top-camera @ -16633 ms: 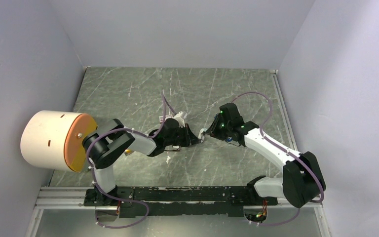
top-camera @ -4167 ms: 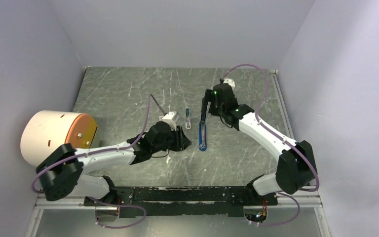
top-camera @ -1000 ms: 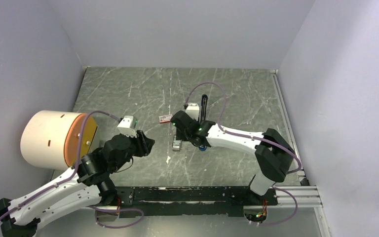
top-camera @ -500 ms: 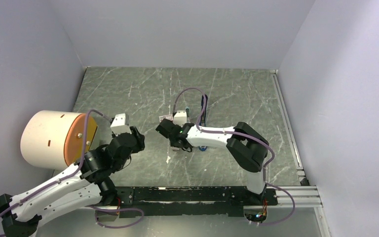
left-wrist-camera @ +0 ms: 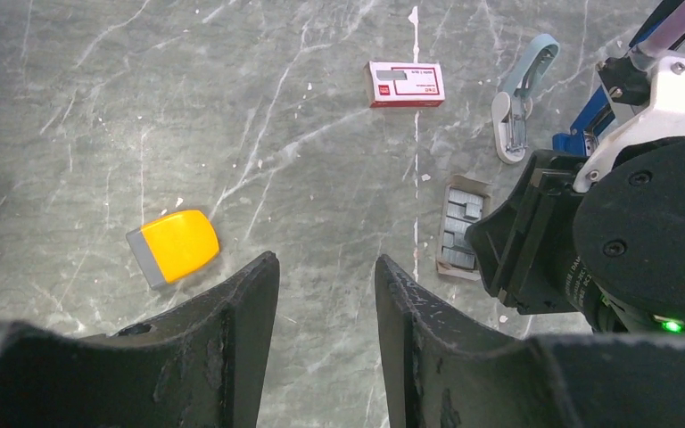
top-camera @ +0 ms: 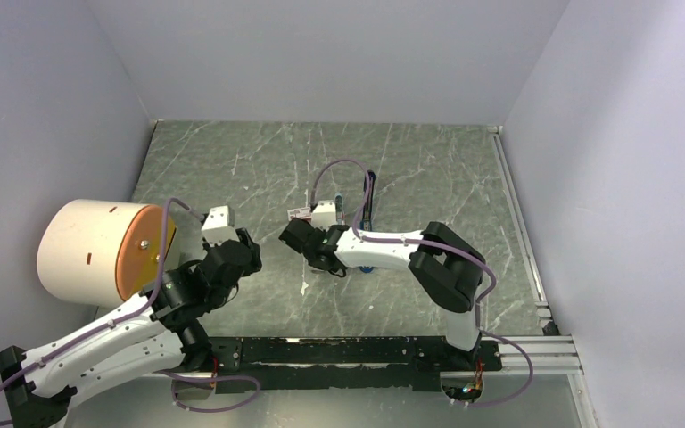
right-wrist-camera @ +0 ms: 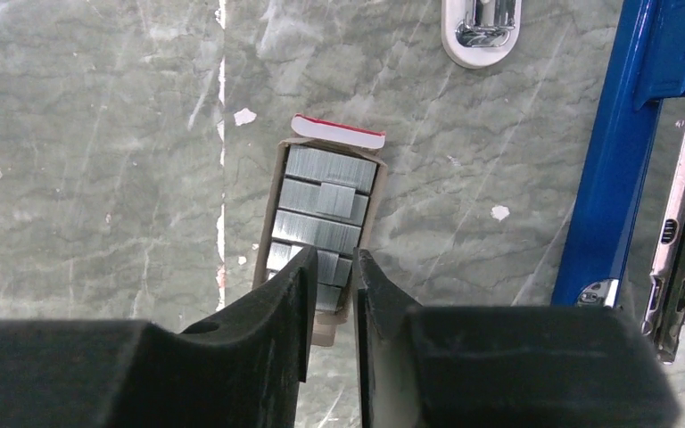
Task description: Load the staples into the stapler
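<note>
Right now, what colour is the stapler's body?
Bright blue; the stapler shows best in the right wrist view.

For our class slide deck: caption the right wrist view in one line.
Right gripper, jaws narrow, over the staples; the blue stapler lies open alongside.

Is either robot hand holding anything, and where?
The left gripper holds nothing, jaws open. The right gripper straddles the near end of the staples; a firm grip cannot be told.

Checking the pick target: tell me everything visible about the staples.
The staples are grey, shiny metal strips lying flat in rows, some overlapping, in an open cardboard tray with a red-white end flap, on the table beside the stapler. The right gripper straddles the near strips; a grip is unclear.
</note>
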Motion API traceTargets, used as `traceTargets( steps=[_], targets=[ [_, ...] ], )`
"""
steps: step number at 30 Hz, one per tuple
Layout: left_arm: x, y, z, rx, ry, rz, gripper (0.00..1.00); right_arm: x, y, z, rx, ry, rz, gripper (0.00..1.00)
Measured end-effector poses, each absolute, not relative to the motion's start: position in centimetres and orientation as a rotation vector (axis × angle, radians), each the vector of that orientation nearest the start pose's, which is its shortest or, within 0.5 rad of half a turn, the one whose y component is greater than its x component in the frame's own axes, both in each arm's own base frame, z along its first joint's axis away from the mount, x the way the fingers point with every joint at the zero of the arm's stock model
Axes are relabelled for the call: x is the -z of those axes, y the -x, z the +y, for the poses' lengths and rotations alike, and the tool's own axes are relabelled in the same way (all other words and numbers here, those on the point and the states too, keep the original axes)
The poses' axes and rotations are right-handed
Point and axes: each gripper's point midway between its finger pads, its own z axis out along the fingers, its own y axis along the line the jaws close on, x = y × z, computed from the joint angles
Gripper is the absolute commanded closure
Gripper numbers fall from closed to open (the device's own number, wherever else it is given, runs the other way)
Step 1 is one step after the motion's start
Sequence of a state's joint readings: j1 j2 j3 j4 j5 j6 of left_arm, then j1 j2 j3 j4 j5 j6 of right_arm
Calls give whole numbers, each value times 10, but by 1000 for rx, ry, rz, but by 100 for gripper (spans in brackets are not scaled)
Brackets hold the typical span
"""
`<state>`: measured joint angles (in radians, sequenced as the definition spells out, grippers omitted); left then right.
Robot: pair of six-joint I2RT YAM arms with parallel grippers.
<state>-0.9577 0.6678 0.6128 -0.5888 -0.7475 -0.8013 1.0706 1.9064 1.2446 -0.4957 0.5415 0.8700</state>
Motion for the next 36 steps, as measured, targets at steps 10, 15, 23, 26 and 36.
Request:
traceTargets(
  steps=[10, 15, 23, 26, 36],
  targets=[
    [-160, -207, -124, 247, 229, 2033, 49, -40, -254, 341, -68, 113, 2443, 72],
    [-154, -207, -123, 226, 217, 2047, 48, -36, -252, 341, -68, 105, 2453, 72],
    [-152, -207, -124, 223, 213, 2050, 45, -26, -249, 340, -50, 91, 2477, 62],
    [-151, -207, -124, 221, 211, 2052, 45, -23, -248, 338, -39, 91, 2484, 62],
    [-150, -207, -124, 219, 210, 2053, 43, -22, -247, 338, -39, 78, 2486, 64]
  ],
)
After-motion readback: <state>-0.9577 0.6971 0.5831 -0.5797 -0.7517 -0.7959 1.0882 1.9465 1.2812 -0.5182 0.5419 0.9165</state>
